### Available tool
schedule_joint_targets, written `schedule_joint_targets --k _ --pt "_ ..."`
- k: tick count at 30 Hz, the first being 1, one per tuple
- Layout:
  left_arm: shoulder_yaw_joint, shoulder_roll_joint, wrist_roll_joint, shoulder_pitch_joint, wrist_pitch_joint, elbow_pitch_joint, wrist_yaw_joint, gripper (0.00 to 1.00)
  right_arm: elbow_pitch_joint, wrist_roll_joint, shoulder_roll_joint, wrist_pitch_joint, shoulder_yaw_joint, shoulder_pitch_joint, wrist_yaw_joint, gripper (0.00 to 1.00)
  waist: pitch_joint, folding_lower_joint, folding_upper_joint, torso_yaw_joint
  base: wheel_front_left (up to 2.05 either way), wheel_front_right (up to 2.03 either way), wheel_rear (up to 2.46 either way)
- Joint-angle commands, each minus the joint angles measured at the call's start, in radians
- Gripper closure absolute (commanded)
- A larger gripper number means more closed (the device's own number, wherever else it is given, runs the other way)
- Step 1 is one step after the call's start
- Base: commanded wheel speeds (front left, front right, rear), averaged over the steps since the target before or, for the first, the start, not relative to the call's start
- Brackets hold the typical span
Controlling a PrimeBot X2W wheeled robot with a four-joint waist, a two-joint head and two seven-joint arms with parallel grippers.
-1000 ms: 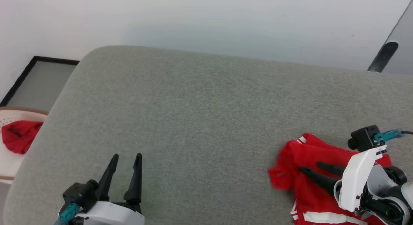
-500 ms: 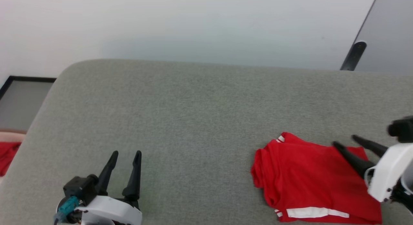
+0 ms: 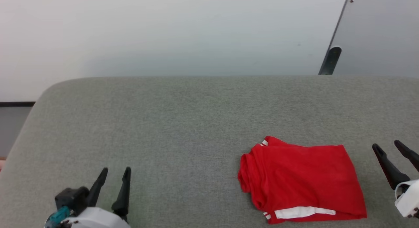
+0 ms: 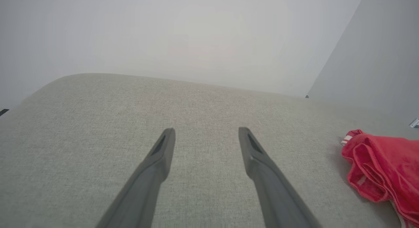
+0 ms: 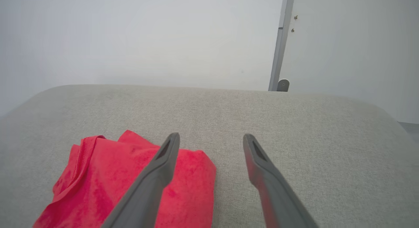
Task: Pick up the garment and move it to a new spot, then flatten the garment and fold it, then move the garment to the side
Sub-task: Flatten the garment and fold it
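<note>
Grey cloth table (image 3: 183,123), pale wall (image 3: 163,31) — folded garment (image 3: 304,179) lies between left gripper (image 3: 116,169) and right gripper (image 3: 386,144), both splayed empty.

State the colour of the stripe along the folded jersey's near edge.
White stripe on the red jersey; head view shows it best.

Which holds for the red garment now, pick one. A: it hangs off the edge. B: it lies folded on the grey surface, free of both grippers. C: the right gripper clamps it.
B: the garment lies folded on the grey surface, the open right gripper beside it, the open left gripper far off.
</note>
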Motion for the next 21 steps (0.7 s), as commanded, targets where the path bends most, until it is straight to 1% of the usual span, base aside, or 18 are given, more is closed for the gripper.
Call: schedule_joint_targets --k 1,5,10,14,21 --pt "0.004 0.004 -0.007 0.010 -0.001 -0.002 -0.003 0.00 0.001 -0.007 0.006 -0.008 -0.004 0.010 0.000 0.00 -0.005 0.0000 0.0000 -0.010 0.00 0.00 0.00" --pt "0.011 0.012 -0.015 0.046 -0.004 -0.016 -0.002 0.00 0.004 -0.021 0.019 -0.057 -0.025 0.052 0.000 0.00 -0.010 0.0000 0.0000 -0.015 0.00 0.00 0.00" --pt "0.028 0.018 -0.018 0.100 -0.006 -0.065 0.017 0.00 -0.004 -0.040 0.046 -0.106 -0.081 0.126 0.000 0.00 -0.021 0.0000 0.0000 -0.002 0.00 0.00 0.00" --pt "0.042 0.025 -0.016 0.156 -0.006 -0.124 0.040 0.00 -0.030 -0.071 0.065 -0.111 -0.125 0.179 0.000 0.00 -0.025 0.0000 0.0000 0.006 0.00 0.00 0.00" --pt "0.053 0.039 -0.011 0.226 0.017 -0.231 0.077 0.00 -0.085 -0.104 0.096 -0.083 -0.194 0.239 0.000 0.00 -0.027 0.0000 0.0000 0.015 0.00 0.00 0.00"
